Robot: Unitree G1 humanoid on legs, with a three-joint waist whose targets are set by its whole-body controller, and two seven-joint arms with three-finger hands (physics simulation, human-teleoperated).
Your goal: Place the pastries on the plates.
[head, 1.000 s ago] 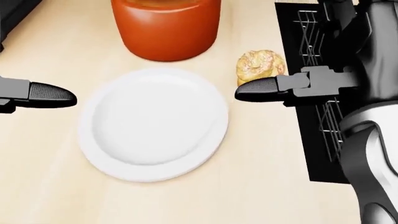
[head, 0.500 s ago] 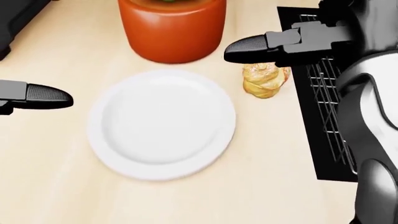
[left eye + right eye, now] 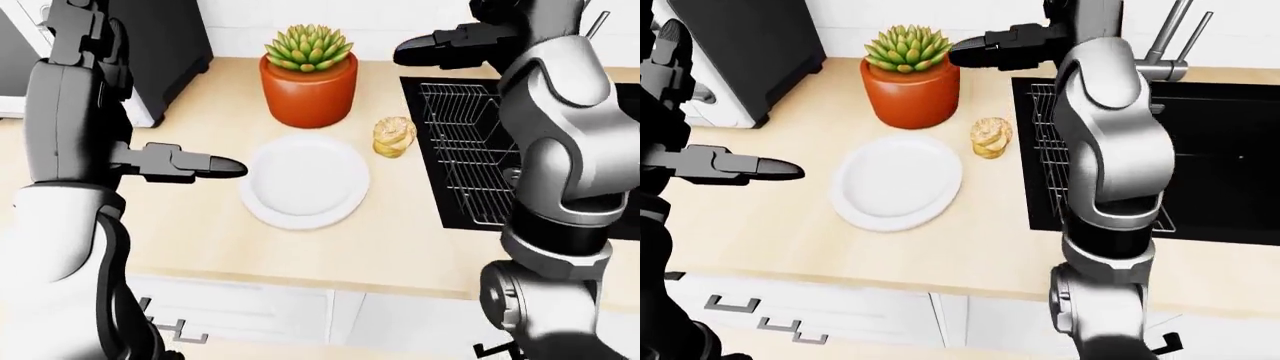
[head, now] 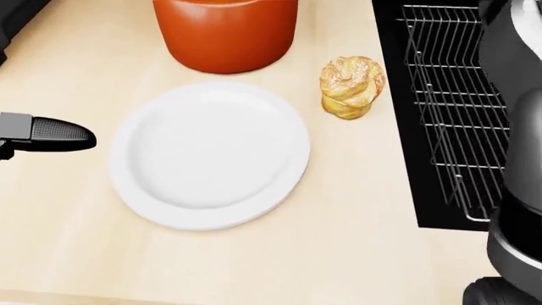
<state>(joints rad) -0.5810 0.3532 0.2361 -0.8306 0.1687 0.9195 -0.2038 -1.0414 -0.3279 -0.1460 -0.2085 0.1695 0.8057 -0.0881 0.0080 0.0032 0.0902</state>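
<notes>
Fingers of my left hand (image 3: 215, 165) reach out level over the worktop (image 4: 356, 241), just left of the plate (image 4: 209, 154), holding nothing; they point at the plate, and I cannot tell how far they are spread. My right hand (image 3: 975, 51) hangs high near the top of the right-eye view, beside the plant (image 3: 308, 46), its fingers also free of any load, their spread too dark for me to judge.

One pastry (image 4: 350, 86) sits on the worktop just right of the plate's upper edge, apart from it and not on it. It lies between the plate and the black sink (image 3: 1220, 157), close to the wire rack (image 4: 449, 108) inside the sink. The white plate is bare. Above it in the head view stands the orange pot (image 4: 224, 32) holding the plant. A dark appliance (image 3: 750, 52) stands at the upper left of the right-eye view, and a tap (image 3: 1170, 41) rises above the sink.
</notes>
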